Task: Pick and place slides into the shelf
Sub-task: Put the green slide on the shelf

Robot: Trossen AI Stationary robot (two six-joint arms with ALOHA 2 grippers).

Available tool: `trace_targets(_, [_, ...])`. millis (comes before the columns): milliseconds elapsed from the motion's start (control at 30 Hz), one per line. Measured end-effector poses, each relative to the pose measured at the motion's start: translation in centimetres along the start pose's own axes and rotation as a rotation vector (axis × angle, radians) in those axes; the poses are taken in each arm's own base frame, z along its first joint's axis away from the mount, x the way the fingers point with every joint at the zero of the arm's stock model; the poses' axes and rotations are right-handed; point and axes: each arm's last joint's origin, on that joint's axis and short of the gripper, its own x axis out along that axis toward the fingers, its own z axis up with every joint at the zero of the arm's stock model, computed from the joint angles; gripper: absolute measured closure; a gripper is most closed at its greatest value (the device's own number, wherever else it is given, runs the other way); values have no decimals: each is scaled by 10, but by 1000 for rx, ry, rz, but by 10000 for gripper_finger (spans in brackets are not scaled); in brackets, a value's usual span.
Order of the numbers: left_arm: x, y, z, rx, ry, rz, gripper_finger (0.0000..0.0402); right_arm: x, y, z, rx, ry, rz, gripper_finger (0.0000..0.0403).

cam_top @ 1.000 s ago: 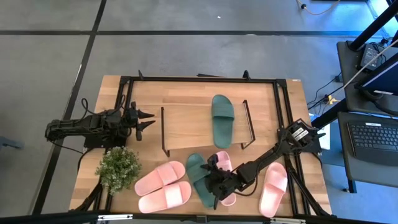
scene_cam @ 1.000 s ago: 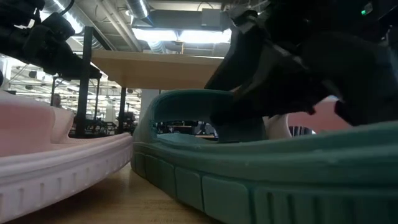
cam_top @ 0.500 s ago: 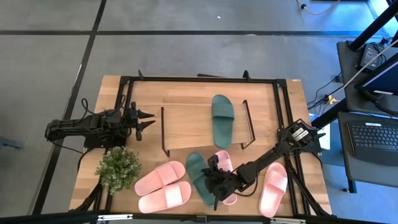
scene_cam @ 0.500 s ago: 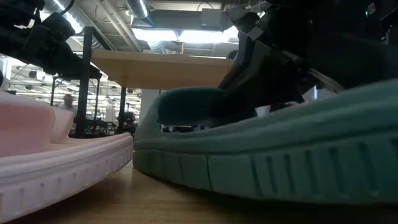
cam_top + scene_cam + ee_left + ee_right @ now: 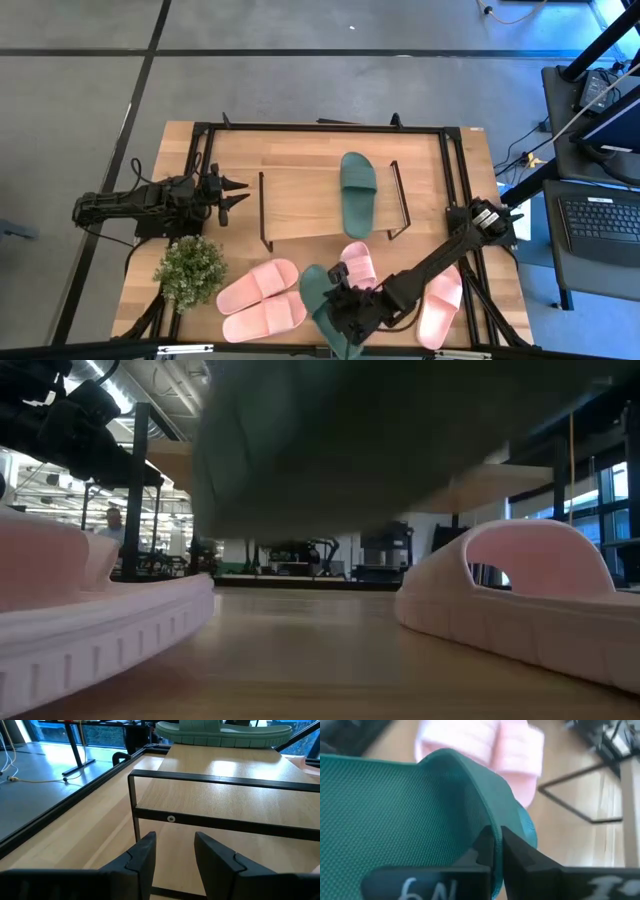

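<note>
My right gripper (image 5: 344, 300) is near the table's front edge, shut on a dark green slide (image 5: 324, 302) that is up in the air; its sole fills the top of the low view (image 5: 350, 440). A second green slide (image 5: 358, 193) lies sole-down on the shelf (image 5: 300, 205). Two pink slides (image 5: 262, 300) lie side by side at the front left. A third (image 5: 357, 262) and a fourth (image 5: 440, 300) lie on either side of my right arm. My left gripper (image 5: 235, 192) waits open, left of the shelf. My right gripper pinches the edge of the green slide's wide strap (image 5: 492, 832) between its two fingers (image 5: 517, 852). The fingers slant down from the table's right. The slide is lifted clear of the table, its sole toward the wood.
A small potted plant (image 5: 190, 270) stands at the front left, just left of the pink pair. The shelf's black wire legs (image 5: 137, 815) rise in front of my left gripper. A black frame (image 5: 455, 170) runs around the table's edges.
My right gripper has risen and drawn toward the table's near edge with the green slide. The slide first tipped up off the wood at its near end. Now it hangs clear of the table, uncovering the pink slide behind it.
</note>
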Motion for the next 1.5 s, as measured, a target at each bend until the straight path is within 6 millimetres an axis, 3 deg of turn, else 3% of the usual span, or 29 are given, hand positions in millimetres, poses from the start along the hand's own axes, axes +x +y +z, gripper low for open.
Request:
trace_targets(200, [0,0,0,0,1,0,274,-33,-8,23,3,-11,-1,387])
trace_targets(467, [0,0,-2,-10,25,2,274,-56,-58,43,158,-19,-323,387])
trace_targets(633, [0,1,-6,-11,62,5,274,-40,-104,37,221,43,-544,387])
trace_targets(800, [0,1,-7,-28,66,7,274,-15,-155,15,262,183,-616,387])
trace_targets(933, [0,1,-7,-28,67,7,274,-2,-181,-3,290,280,-611,387])
trace_targets(1100, [0,1,-6,-28,66,7,274,-1,-187,-15,262,368,-587,387])
trace_targets(1500, [0,1,-7,-28,66,7,274,-2,-187,-19,162,427,-532,387])
